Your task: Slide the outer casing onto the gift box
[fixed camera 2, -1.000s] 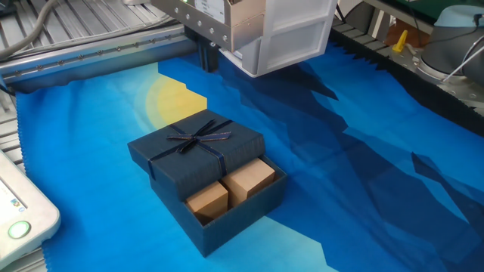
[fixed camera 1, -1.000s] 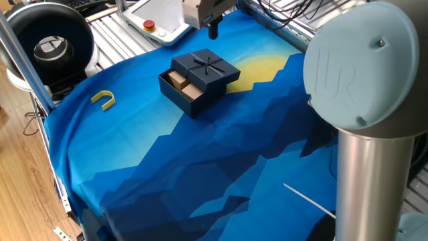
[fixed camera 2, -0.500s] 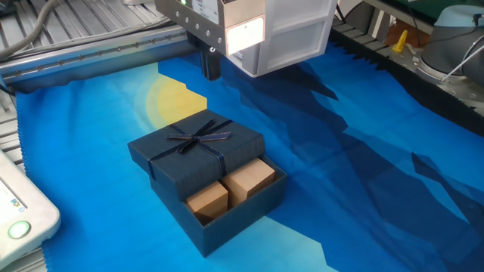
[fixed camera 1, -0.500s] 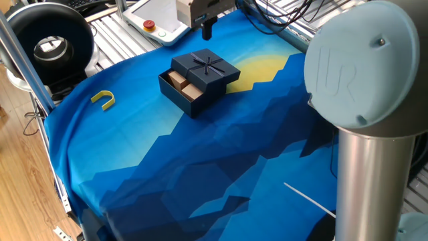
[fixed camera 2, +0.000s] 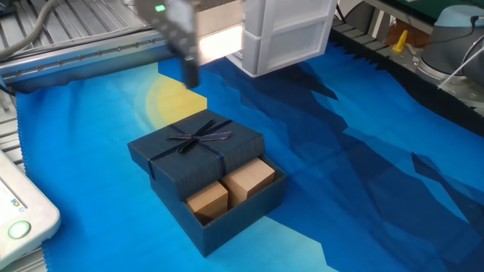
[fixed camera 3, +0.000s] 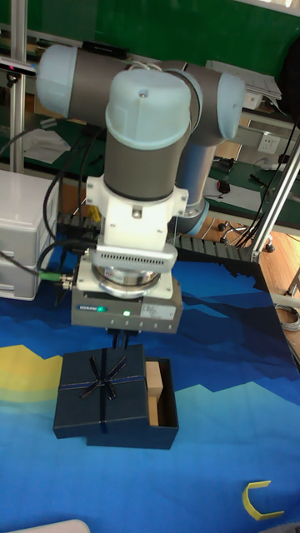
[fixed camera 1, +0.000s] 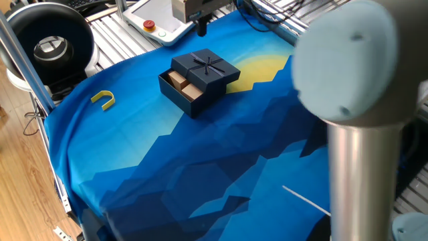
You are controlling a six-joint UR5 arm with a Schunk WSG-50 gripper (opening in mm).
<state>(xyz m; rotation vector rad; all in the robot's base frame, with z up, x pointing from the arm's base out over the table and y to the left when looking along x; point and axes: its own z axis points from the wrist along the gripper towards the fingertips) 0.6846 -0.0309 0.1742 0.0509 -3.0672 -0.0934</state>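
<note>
The outer casing [fixed camera 1: 208, 68] [fixed camera 2: 198, 143] [fixed camera 3: 101, 380], navy with a ribbon cross and bow, covers about half of the gift box [fixed camera 1: 182, 93] [fixed camera 2: 236, 209] [fixed camera 3: 165, 405]. Tan blocks show in the uncovered half of this navy tray. My gripper [fixed camera 1: 200, 27] [fixed camera 2: 189, 72] [fixed camera 3: 121, 336] hangs just beyond the casing's far edge, apart from it. Its dark fingers look pressed together as a single bar with nothing between them. In the other fixed view it is blurred by motion.
A yellow U-shaped piece [fixed camera 1: 103, 99] [fixed camera 3: 262, 502] lies on the blue cloth, away from the box. A white drawer unit [fixed camera 2: 287, 30] stands at the back. A white console with a red button [fixed camera 1: 157, 20] and a black round device [fixed camera 1: 50, 43] sit off the cloth.
The gripper has moved leftward behind the casing, still shut. The arm's big joint in the foreground has swung too. The casing and gift box have not moved.
</note>
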